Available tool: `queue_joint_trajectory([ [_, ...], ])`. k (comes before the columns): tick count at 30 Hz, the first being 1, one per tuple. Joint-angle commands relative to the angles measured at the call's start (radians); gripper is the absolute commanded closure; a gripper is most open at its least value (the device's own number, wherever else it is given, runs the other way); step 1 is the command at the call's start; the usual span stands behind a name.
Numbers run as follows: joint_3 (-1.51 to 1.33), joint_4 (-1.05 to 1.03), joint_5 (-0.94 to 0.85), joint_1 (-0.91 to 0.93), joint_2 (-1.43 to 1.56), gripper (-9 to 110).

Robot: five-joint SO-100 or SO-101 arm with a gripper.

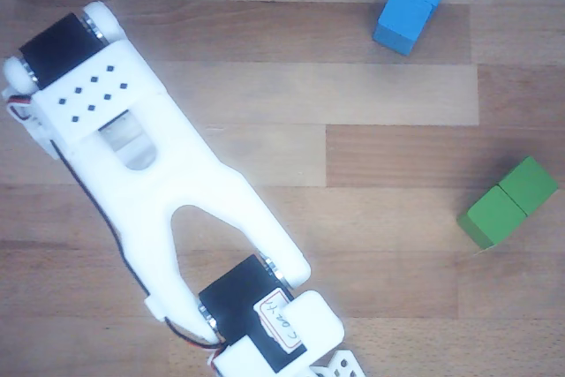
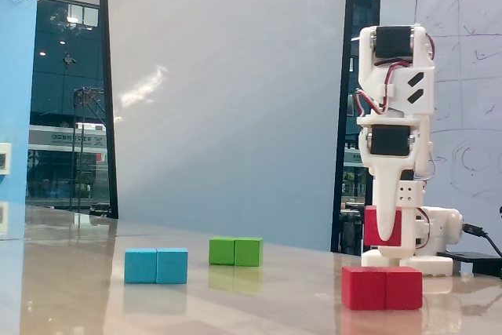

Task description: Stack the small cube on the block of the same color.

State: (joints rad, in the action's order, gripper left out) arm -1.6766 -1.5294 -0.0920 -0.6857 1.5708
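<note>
In the fixed view the jaws pinch the cube (image 2: pixel 383 226) just above the red block (image 2: pixel 382 287) on the worktop (image 2: pixel 235 304).

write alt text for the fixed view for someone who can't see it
A white robot arm's gripper holds a small red cube in the air just above a red double block on a glossy table. A blue double block and a green double block sit further left, in front of a pale wall panel.
</note>
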Motion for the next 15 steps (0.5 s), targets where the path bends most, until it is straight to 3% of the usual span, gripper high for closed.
queue_joint_trajectory([
  [1, 0.11, 0.012, 0.003, 0.012, 0.0, 96],
  [15, 0.11, 0.092, 0.002, 0.014, -0.018, 96],
])
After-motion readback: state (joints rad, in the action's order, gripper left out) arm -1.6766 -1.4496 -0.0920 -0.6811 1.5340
